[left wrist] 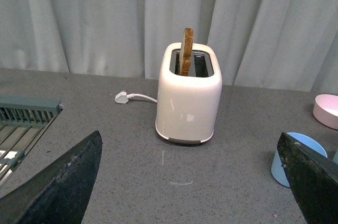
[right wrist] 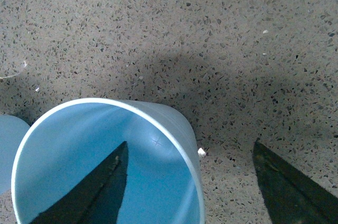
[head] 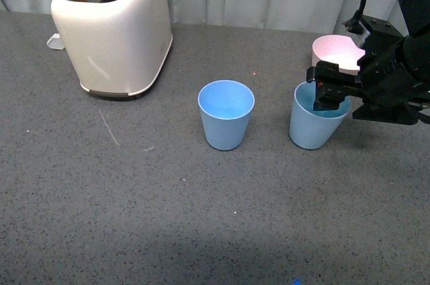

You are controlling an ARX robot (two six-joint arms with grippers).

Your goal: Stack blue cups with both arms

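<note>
A light-blue tapered plastic tumbler, the right cup (head: 314, 124), stands upright on the grey speckled worktop (head: 134, 204). Its identical twin, the centre cup (head: 226, 113), stands upright and apart to its left. Both look light, stiff and smooth-walled, and likely to tip or slide if nudged, so the wall just below the rim seems the best place to pinch. The black right hand (head: 328, 93) is open astride the right cup's rim, one finger inside and one outside, gripping nothing. The black left hand (left wrist: 188, 135) gapes wide and empty. A pink bowl (head: 336, 53) sits just behind the right cup, and a white toaster (head: 117, 29) stands far left.

Front high, right wrist close, sharing cup (head: 310, 130)
</note>
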